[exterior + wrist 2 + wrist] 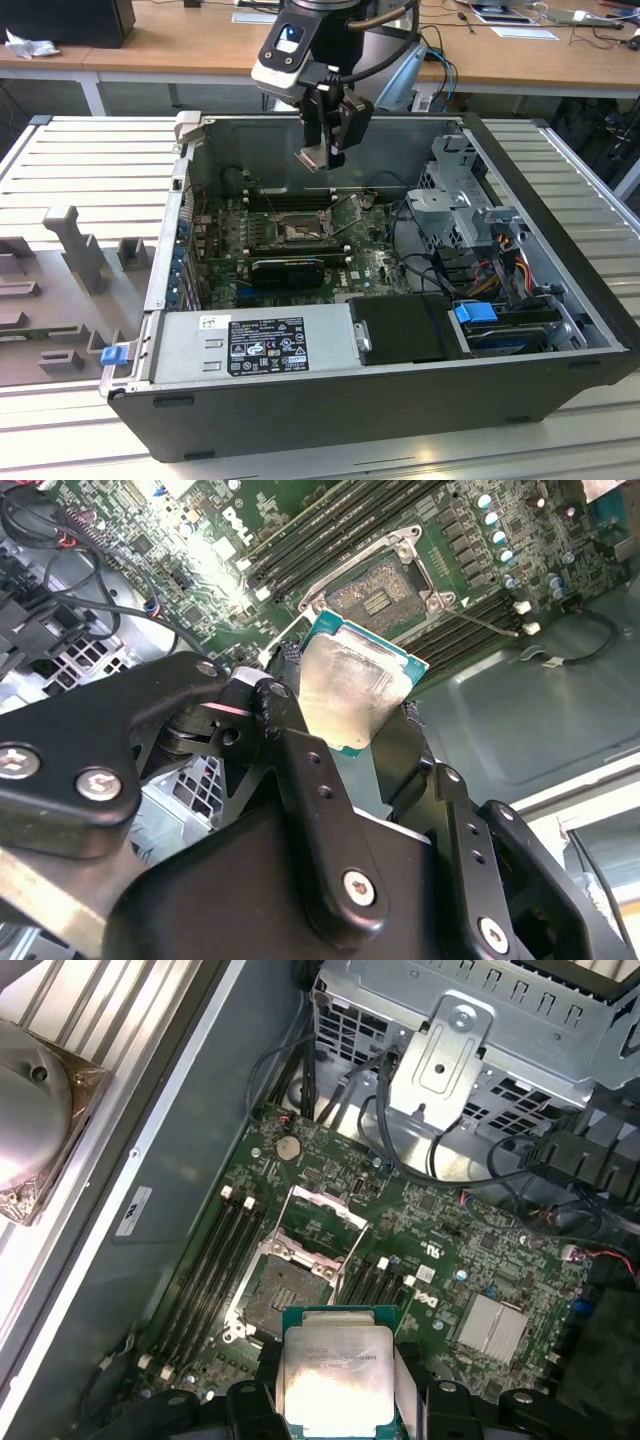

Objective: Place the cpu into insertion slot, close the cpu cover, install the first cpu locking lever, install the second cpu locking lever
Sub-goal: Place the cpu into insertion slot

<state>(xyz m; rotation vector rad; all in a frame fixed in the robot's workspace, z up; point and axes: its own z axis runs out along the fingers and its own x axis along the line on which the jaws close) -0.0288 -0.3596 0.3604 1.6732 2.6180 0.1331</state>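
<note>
Gripper [338, 1390] with cpu [355, 685] above insertion slot [285, 1290]

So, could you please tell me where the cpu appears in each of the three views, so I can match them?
Exterior view: the cpu hangs in the gripper above the motherboard.
Second wrist view: the cpu sits tilted between the black fingers, with the insertion slot beyond it.
First wrist view: the cpu sits between the fingers, the insertion slot just beyond.
Shared landmark: the empty insertion slot on the motherboard.
</note>
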